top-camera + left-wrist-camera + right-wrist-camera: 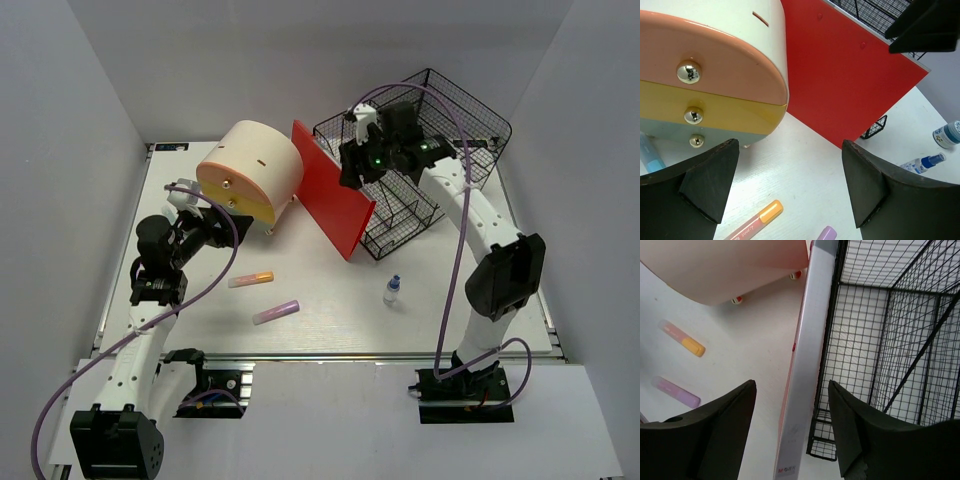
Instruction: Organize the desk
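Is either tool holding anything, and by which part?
Nothing is held. The left tool is open; the right tool is open astride the upper edge of the red board, not closed on it.

We take this for a robotics lab cell dressed up as an office desk. Plain grey walls (90, 100) box in the white desk (330, 325), and a metal rail (320, 357) runs along its near edge. Office props are staged around us: a small drawer unit (250, 170) just ahead of the left claw (205, 225), highlighters (250, 280) beside it, and a wire basket (440, 120) next to the right claw (355, 170).
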You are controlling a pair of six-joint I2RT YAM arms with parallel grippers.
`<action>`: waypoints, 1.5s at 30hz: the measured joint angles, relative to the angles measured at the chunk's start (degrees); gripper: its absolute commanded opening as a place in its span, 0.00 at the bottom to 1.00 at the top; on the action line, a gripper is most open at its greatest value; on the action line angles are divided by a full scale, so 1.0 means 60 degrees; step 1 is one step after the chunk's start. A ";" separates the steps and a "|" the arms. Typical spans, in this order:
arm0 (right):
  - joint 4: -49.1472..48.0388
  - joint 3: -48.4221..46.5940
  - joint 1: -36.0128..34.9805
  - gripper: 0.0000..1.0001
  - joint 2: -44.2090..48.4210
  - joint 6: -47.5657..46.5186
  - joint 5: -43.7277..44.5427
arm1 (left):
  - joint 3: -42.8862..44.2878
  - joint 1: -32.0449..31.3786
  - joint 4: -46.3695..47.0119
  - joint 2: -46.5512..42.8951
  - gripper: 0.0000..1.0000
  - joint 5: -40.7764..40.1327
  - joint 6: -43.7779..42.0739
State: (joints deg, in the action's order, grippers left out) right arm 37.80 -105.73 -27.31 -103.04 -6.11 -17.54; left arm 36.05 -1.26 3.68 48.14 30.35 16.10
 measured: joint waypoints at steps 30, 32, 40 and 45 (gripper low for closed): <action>0.0470 -0.0189 -0.0874 0.18 -0.0678 -0.0539 0.2335 | 0.0000 0.0000 0.0011 -0.0036 0.94 0.0066 0.0000; 0.0474 -0.0222 -0.0878 0.14 -0.0681 -0.0550 0.2390 | 0.0000 0.0000 0.0011 -0.0040 0.94 0.0066 0.0000; 0.0703 -0.0470 -0.0889 0.00 -0.0681 -0.0514 0.2401 | 0.0000 0.0000 0.0033 -0.0044 0.94 0.0087 0.0000; 0.0750 -0.0674 -0.0889 0.00 -0.0630 -0.0437 0.2390 | 0.0000 0.0000 0.0040 -0.0044 0.94 0.0087 0.0000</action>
State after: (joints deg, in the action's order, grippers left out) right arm 42.30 -109.78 -32.64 -106.83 -8.73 -3.20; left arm 36.05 -1.26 3.92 47.88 30.87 16.10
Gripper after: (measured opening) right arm 0.242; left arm 0.934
